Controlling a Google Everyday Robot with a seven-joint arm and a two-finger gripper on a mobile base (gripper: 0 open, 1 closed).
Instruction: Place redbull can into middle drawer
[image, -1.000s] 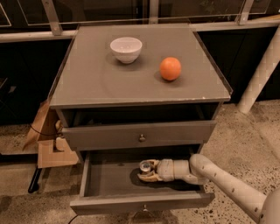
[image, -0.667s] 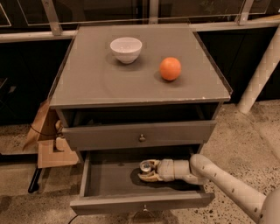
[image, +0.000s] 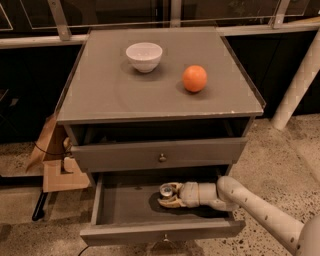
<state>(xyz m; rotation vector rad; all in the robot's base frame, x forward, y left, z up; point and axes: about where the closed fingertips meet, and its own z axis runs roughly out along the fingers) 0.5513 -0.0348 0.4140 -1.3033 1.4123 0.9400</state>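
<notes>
Bench (image: 125, 95): plain matt grey, matched by the middle drawer (image: 160, 231). Bowl (image: 144, 56): white, unpatterned. Fruit (image: 194, 78): orange. Redbull can (image: 165, 189): only a shiny silver top is seen. End effector (image: 165, 196), located inside the middle drawer at the can: tan is shown at the tip. Arm (image: 260, 216): off-white, marked with small dark dots. Floor (image: 280, 150): speckled beige-grey. Cardboard (image: 50, 150): brown.

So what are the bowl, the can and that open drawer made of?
The bowl looks like glazed white ceramic: smooth, with a soft sheen. The redbull can, at the gripper inside the open middle drawer, appears to be metal, since its round top glints. The drawer seems to be grey painted wood, matt and even, though laminate is possible.
</notes>
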